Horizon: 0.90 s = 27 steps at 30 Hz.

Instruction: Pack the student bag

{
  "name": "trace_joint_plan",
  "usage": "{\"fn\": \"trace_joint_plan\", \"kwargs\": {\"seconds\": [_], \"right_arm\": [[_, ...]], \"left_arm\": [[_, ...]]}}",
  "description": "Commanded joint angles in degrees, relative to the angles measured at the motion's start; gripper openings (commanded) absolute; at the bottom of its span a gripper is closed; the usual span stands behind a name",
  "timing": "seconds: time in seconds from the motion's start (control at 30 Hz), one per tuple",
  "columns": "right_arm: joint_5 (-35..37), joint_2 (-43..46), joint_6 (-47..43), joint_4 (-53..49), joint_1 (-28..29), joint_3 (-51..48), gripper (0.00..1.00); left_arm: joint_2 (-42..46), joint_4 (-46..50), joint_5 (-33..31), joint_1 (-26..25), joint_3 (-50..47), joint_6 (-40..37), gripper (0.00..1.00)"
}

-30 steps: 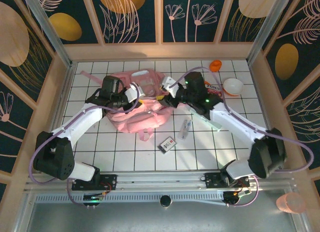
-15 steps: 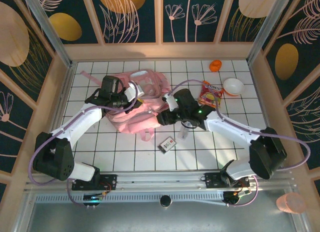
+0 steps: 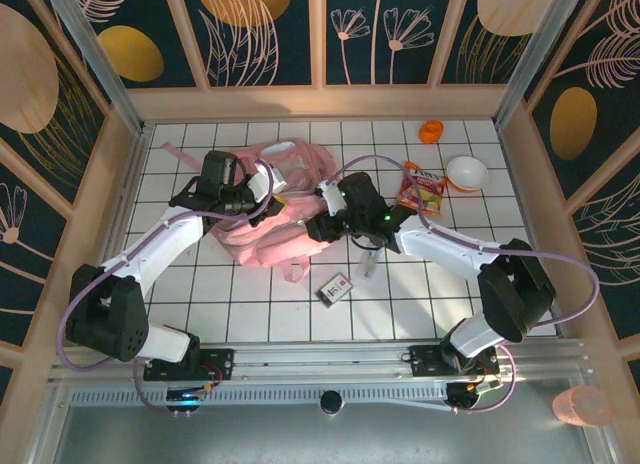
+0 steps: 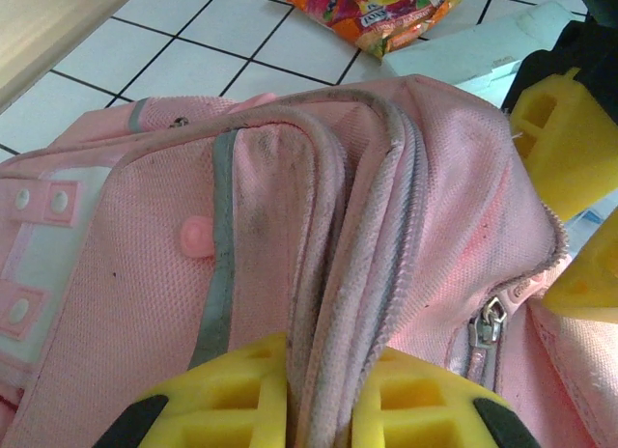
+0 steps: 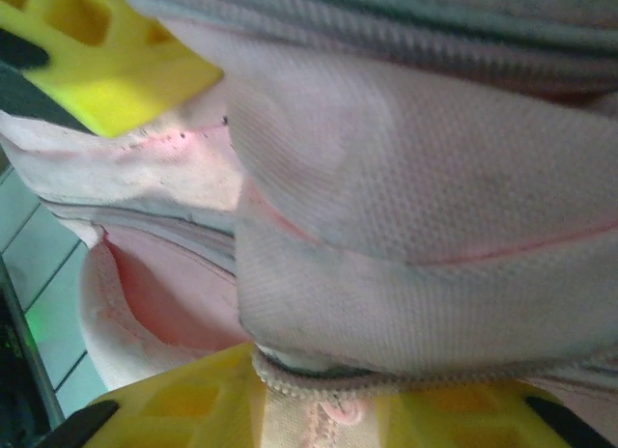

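No text is clear enough to read. The crinkled orange and yellow plastic snack packet [image 4: 372, 9], beyond the large pink fabric backpack [image 4: 290, 226], has printed letters, but they are blurred. The small dark flat card [image 3: 335, 287], in front of the backpack, has a pale label, too small to read.

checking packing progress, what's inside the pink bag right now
The pink bag is open along a zip; through the gap only pink lining shows. No packed item is visible, but folded fabric covers most of the interior, so contents cannot be ruled out.

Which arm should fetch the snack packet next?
Right, probably: the snack packet lies beside its forearm, while the left gripper pinches the rim of the student bag and looks needed there.
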State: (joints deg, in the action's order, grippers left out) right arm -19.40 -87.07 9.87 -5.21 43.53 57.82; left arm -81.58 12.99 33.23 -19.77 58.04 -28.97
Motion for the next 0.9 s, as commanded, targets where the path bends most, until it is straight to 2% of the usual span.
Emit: {"fn": "trace_joint_plan", "kwargs": {"seconds": [0.0,0.1,0.2,0.33,0.5,0.53,0.63,0.67,0.73,0.8,0.87], "right_arm": [[-3.0,-0.5,0.6,4.3,-0.2,1.3,0.25],[-3.7,-1.3,0.6,3.9,-0.3,1.4,0.24],[-3.5,-2.9,0.3,1.2,-0.1,2.3,0.33],[-0.5,-4.4,-0.8,-2.8,0.2,3.5,0.33],[2.7,-2.6,-3.2,-6.7,-0.4,4.7,0.04],[2.5,-1.9,-3.5,-7.4,-0.8,4.8,0.0],[-1.3,0.1,-4.0,-8.5,-2.1,4.5,0.0],[-3.3,0.6,-3.9,-8.3,-2.2,4.5,0.0],[-7.9,0.7,-2.9,-6.7,-2.0,4.6,0.0],[-12.1,0.3,-1.1,-4.3,-1.8,4.7,0.0],[-14.5,-0.2,0.6,-2.5,-1.7,4.7,0.0]], "left_arm": [[2.2,-4.8,4.8,0.1,2.7,1.7,0.0],[2.3,-5.0,4.9,0.2,2.7,1.8,0.0],[2.5,-5.1,4.8,0.1,2.7,1.8,0.0],[2.8,-5.3,4.6,0.2,2.6,1.7,0.0],[2.6,-3.9,2.1,0.1,2.3,-0.1,0.0],[2.6,-3.3,1.3,0.3,2.2,-0.7,0.0],[2.8,-2.8,-0.6,0.4,1.5,-1.4,0.0],[2.9,-2.8,-0.5,0.4,1.4,-1.1,0.03],[3.1,-2.2,1.4,0.4,1.5,-0.5,0.21],[3.7,-1.0,3.8,0.4,1.3,-0.3,0.44],[4.6,0.8,4.4,0.4,0.8,-0.4,0.6]]}}
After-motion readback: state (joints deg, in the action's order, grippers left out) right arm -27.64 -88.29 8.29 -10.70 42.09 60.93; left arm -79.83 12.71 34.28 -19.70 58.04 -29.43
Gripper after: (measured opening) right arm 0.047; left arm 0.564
